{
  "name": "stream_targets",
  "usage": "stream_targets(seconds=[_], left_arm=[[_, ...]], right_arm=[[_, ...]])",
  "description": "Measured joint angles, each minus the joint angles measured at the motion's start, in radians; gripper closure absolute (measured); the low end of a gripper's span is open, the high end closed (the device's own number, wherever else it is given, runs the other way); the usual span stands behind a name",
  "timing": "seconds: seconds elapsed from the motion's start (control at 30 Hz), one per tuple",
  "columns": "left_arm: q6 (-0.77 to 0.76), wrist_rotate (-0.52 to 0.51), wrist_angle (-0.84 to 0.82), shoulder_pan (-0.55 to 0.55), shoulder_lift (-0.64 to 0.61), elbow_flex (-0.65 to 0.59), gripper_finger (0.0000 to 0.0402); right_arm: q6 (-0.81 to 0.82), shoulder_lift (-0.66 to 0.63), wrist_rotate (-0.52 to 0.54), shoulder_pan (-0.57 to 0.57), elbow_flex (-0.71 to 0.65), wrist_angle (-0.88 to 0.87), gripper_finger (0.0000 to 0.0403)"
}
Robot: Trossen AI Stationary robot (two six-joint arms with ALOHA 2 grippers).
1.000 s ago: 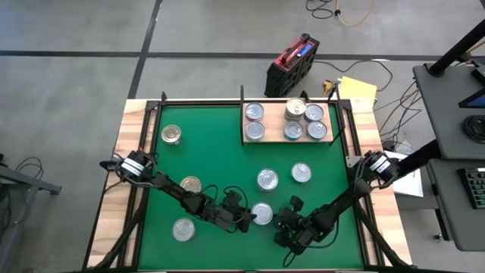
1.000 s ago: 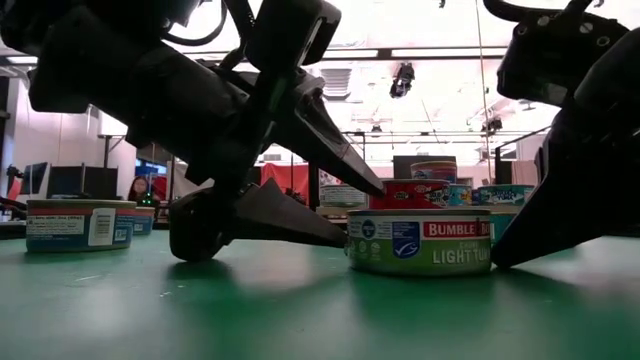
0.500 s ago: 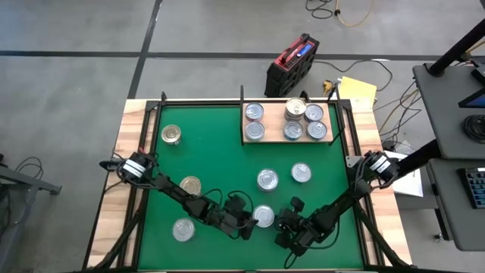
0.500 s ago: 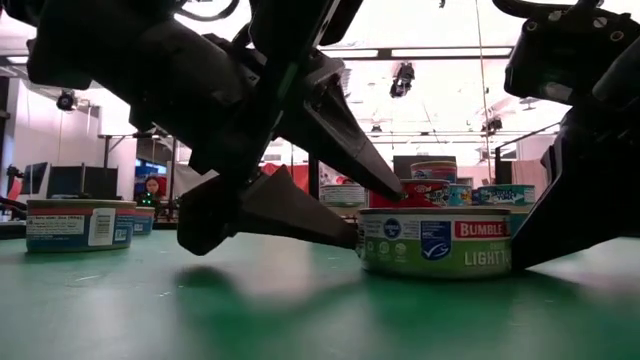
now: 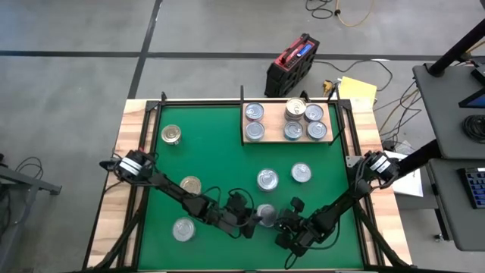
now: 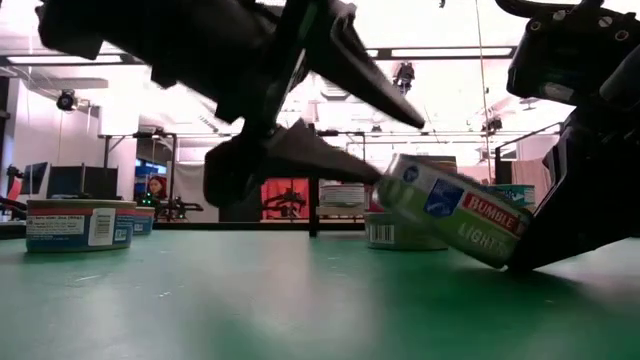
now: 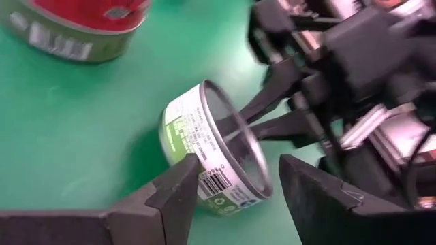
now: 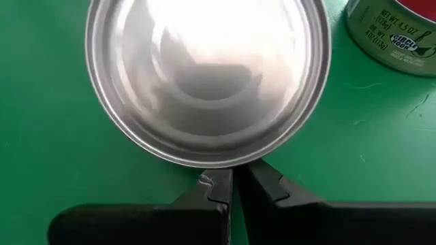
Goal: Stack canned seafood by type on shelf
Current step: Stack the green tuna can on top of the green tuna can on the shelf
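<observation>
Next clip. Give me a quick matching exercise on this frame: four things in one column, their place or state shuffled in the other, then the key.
1. green-label can
2. left gripper
3. right gripper
4. shelf

A. shut, tips against the can's rim
B. tilted, one edge off the mat
C. holds cans, far side of the mat
D. open, fingers on either side of the can

Pairs: 1-B, 2-D, 3-A, 4-C

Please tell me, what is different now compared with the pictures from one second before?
The left gripper pushed the Bumble Bee can toward the right gripper and lifted one side, so the can now stands tilted against the right gripper instead of flat on the green mat. The left jaws stayed open around it, the right jaws shut. The shelf and the other cans did not move.
</observation>
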Motion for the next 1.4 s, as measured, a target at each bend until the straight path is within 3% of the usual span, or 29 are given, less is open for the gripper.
stream_targets(seconds=[0.27, 0.67, 1.0, 1.4], left_arm=[[0.035, 0.023, 0.007, 0.0, -0.025, 0.002, 0.0212], [-0.018, 0.026, -0.144, 0.001, -0.018, 0.003, 0.0194], [-0.017, 0.006, -0.189, 0.001, -0.02, 0.002, 0.018], [-0.005, -0.003, -0.183, 0.001, -0.038, 0.001, 0.018]], right_arm=[[-0.004, 0.0, 0.004, 0.0, 0.0, 0.003, 0.039], [-0.006, 0.0, 0.005, -0.004, 0.002, 0.011, 0.039], [0.097, -0.061, 0.039, 0.027, 0.006, -0.156, 0.039], [-0.045, -0.075, 0.138, 0.022, 0.031, -0.11, 0.039]])
